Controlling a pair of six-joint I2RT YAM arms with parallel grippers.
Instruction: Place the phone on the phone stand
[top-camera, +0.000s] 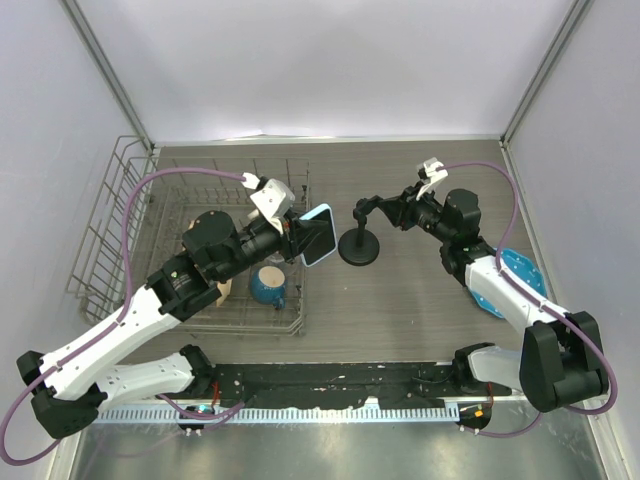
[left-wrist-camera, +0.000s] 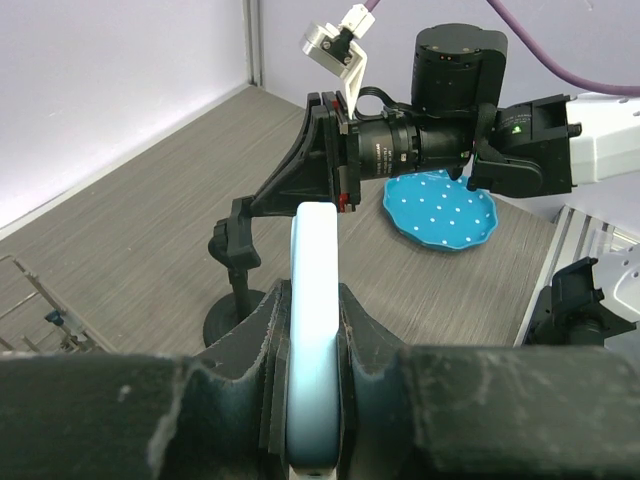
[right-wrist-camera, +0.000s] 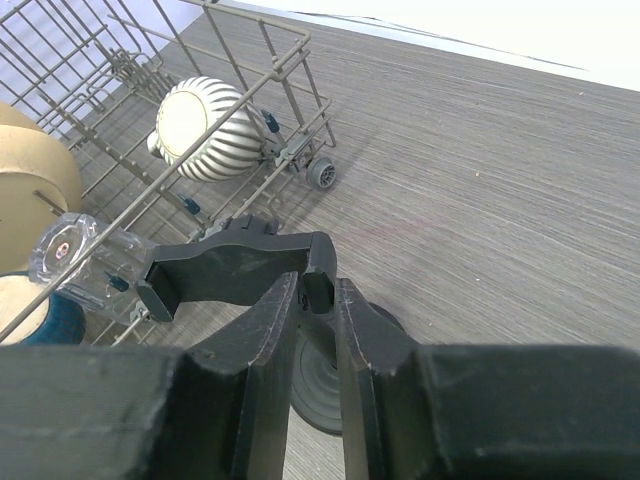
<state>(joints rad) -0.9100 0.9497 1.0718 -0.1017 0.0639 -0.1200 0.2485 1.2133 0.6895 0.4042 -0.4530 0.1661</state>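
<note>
Blue-edged phone (top-camera: 318, 235) in L gripper (top-camera: 300, 240), stand (top-camera: 358, 250) beside

table (top-camera: 410, 300): grey wood-grain | on it: dish rack (top-camera: 108, 222), phone stand (top-camera: 358, 250), blue plate (top-camera: 522, 268)

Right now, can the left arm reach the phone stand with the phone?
Probably yes: only bare table separates the phone from the phone stand, though the right gripper, shut on its head, may crowd the left gripper.

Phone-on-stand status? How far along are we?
Done: the phone is lifted, clamped in the left gripper. In hand: the right gripper is shut on the phone stand at its head, with the phone held close beside it. Left: seat the phone on the stand and release.
</note>
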